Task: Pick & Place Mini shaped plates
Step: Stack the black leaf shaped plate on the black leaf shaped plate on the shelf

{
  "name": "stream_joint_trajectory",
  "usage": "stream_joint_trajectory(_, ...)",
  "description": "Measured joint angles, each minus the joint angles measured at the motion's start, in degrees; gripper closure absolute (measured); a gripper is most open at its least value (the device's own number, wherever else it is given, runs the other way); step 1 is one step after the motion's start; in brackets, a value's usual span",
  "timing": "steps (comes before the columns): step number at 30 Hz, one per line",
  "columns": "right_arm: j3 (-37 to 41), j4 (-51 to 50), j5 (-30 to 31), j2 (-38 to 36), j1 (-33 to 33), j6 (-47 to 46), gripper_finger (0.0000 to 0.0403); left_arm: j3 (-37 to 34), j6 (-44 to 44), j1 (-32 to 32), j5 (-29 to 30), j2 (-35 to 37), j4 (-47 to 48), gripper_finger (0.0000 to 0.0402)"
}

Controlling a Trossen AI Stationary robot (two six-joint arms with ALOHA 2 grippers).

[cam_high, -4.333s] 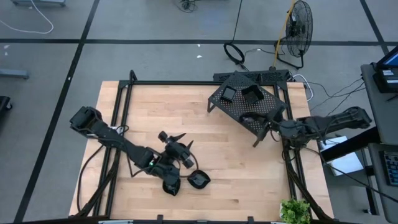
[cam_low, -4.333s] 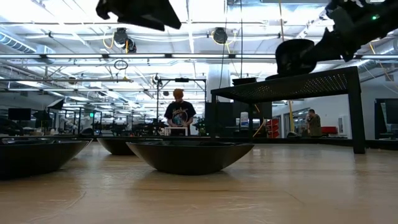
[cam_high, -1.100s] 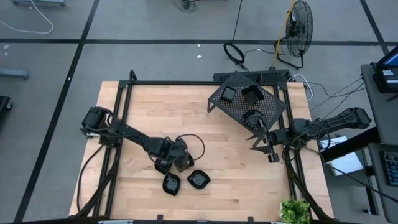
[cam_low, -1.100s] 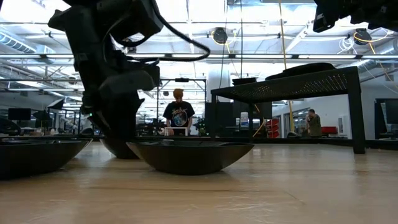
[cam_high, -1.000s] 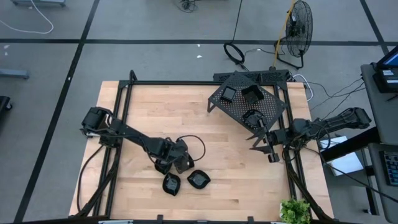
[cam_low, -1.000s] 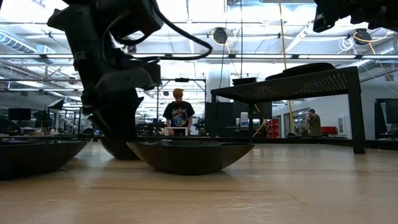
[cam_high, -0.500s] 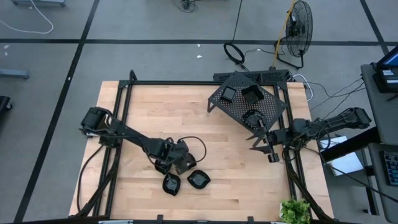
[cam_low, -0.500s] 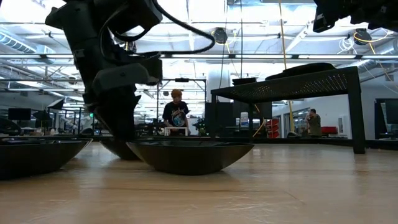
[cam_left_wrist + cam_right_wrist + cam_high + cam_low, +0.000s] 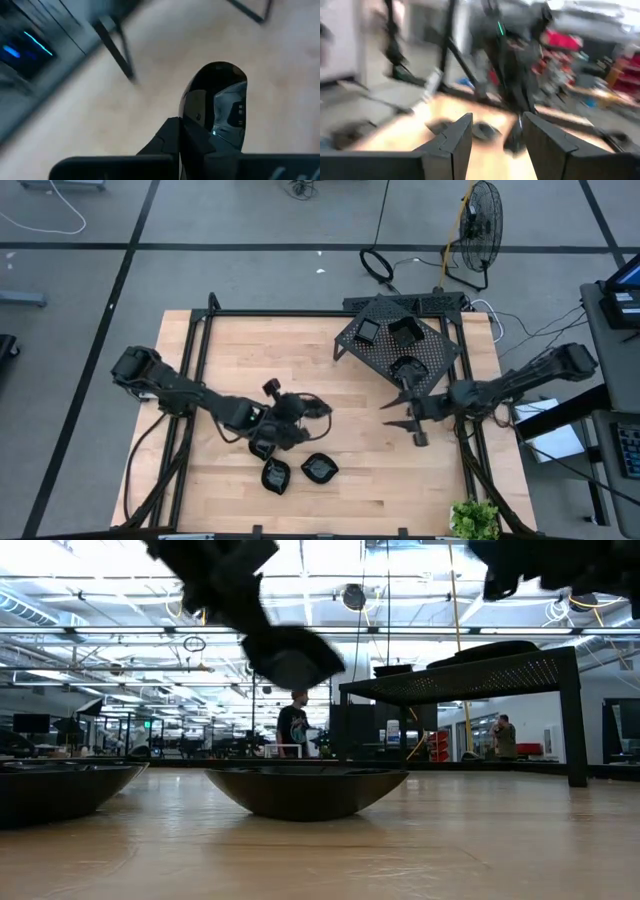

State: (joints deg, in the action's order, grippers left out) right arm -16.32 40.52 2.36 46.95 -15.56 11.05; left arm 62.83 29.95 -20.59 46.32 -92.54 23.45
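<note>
My left gripper (image 9: 181, 136) is shut on one glossy black oval mini plate (image 9: 216, 107), which hangs in the air over the table's middle (image 9: 292, 658). In the high view this gripper (image 9: 287, 428) is just beyond three other mini plates (image 9: 275, 476) (image 9: 320, 469) that rest on their bottoms on the wood. Three more plates (image 9: 405, 332) lie on top of the perforated black rack (image 9: 440, 358) at the far right. My right gripper (image 9: 393, 414) is open and empty, in front of the rack. My left gripper pinches the oval plate by its rim at the end nearest the wrist (image 9: 192, 120), between the two fingers. The rest of the plate sticks out past the fingertips. It is lifted clear of the table and hangs tilted (image 9: 292, 658).
The rack stands on legs (image 9: 572, 720) at the table's far right. A black frame (image 9: 200, 340) runs along the table's edges. Bare wood (image 9: 260, 360) lies between the left arm and the rack. A plant (image 9: 474, 518) is at the near right corner. People stand far behind the table (image 9: 300, 725).
My left gripper has shut on the plate that lay farthest from the near edge and has risen with it, tipping and rolling its wrist; the plate is now lifted clear. My right gripper has moved away from the rack toward the table's middle, and has opened.
</note>
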Motion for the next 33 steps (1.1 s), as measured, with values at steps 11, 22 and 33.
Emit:
stream_joint_trajectory(11, -13.0, -0.5, 17.9, 24.9, -1.0, 2.2, 0.0199, 3.1, -10.8, 1.0, 4.1, -0.1, -5.3, 0.0399)
stream_joint_trajectory(22, -22.3, 3.8, 20.3, 37.6, 1.1, 3.3, 0.0192, 3.1, -10.5, 0.5, 3.1, -0.1, -5.5, 0.0399)
stream_joint_trajectory(33, -22.9, 7.9, 20.1, 40.2, 4.0, 4.5, 0.0212, 3.1, -10.4, 0.5, 3.0, -0.1, -5.6, 0.0399)
